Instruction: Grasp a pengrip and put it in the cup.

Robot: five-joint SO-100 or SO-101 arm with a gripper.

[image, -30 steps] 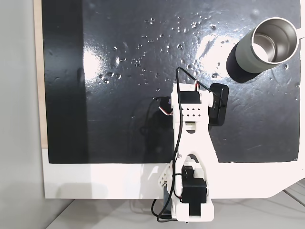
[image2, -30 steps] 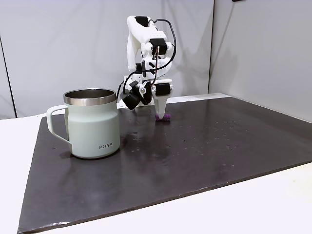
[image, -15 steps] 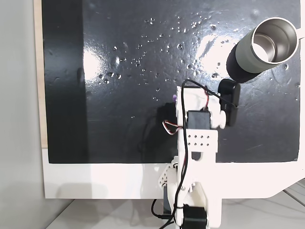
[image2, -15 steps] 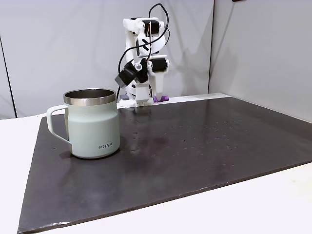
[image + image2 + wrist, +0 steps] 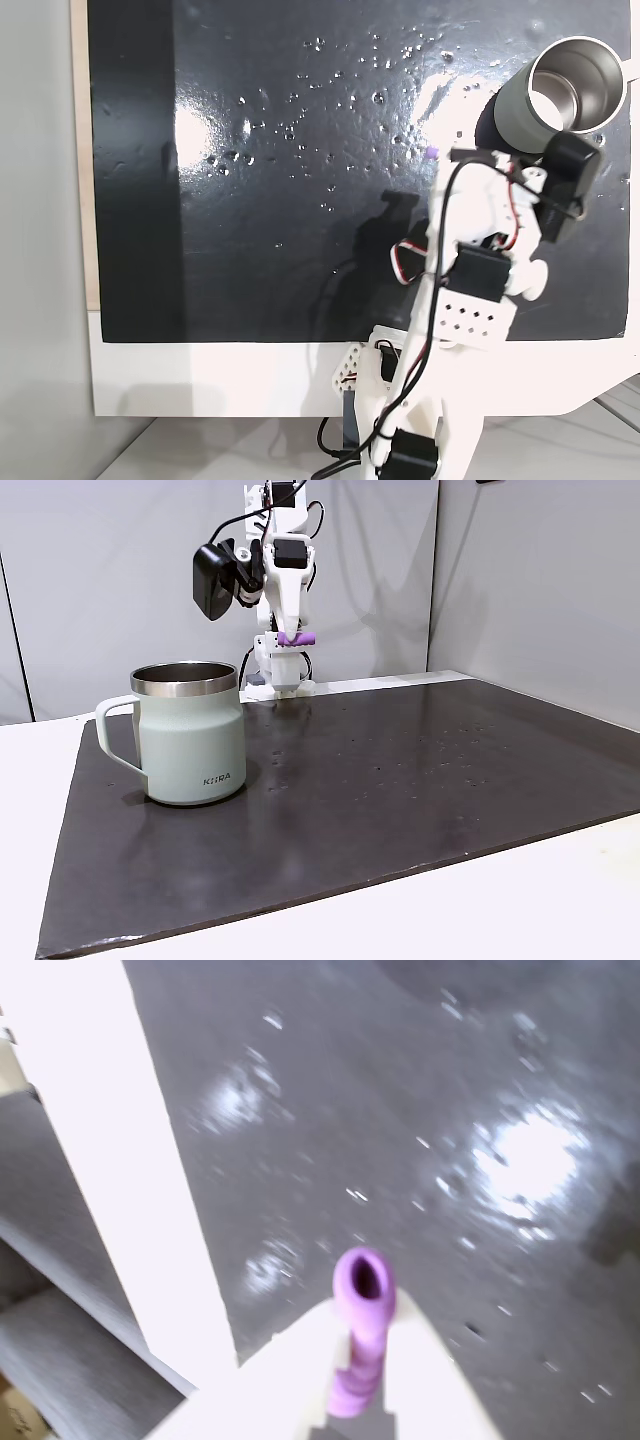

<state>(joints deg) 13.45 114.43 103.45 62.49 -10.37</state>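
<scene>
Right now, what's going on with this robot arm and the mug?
The arm's gripper is shut on the purple pengrip and holds it in the air above the dark mat. The wrist view shows the pengrip pinched between the white fingers. In the top-down fixed view it sits left of the cup, not over the opening. The cup looks empty.

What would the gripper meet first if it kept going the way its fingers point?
Probably the black mat: the gripper, shut on the pengrip, points down at bare mat beside the cup. Depth is unclear.
</scene>
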